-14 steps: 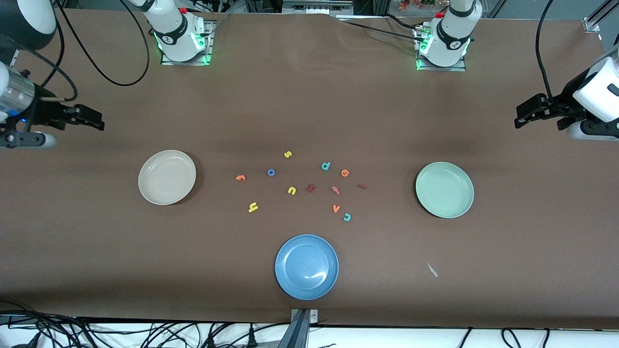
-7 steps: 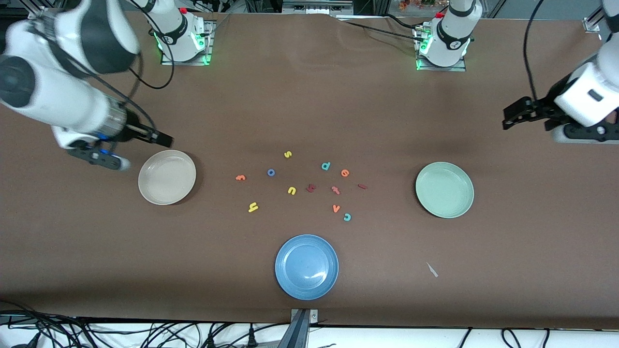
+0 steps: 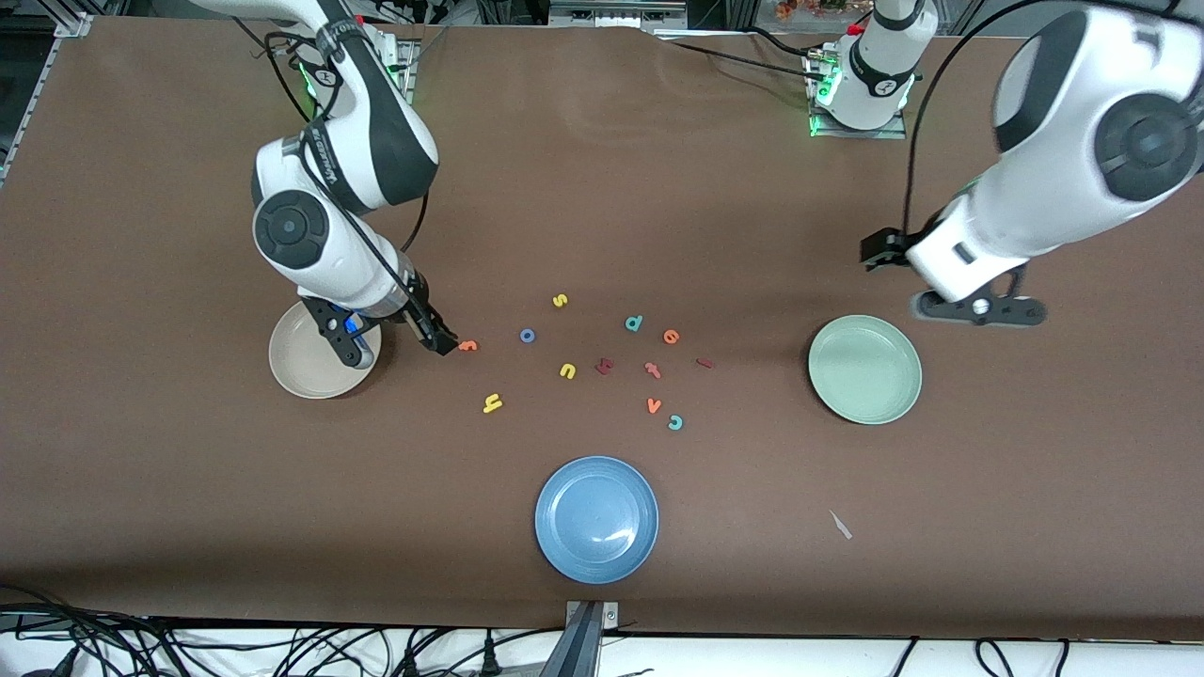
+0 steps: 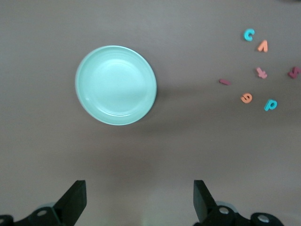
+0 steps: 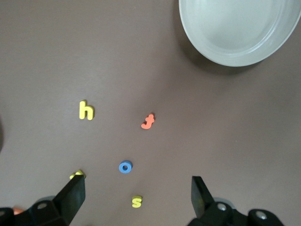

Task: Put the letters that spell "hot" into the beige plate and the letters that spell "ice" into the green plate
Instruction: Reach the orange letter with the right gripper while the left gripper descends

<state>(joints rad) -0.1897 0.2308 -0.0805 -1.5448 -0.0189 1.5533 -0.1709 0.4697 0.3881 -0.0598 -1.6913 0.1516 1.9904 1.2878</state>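
Both arms swung in since earlier: my right gripper (image 3: 442, 340), jaws released, over the letters by the beige plate (image 3: 299, 374), left gripper (image 3: 875, 252) released beside the green plate (image 3: 865, 369); I've sorted nothing yet.

High front view, downward wrist views

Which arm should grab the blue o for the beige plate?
Right. Its open gripper hangs over the table between the beige plate and the blue o; the left gripper, also open, is up near the green plate.
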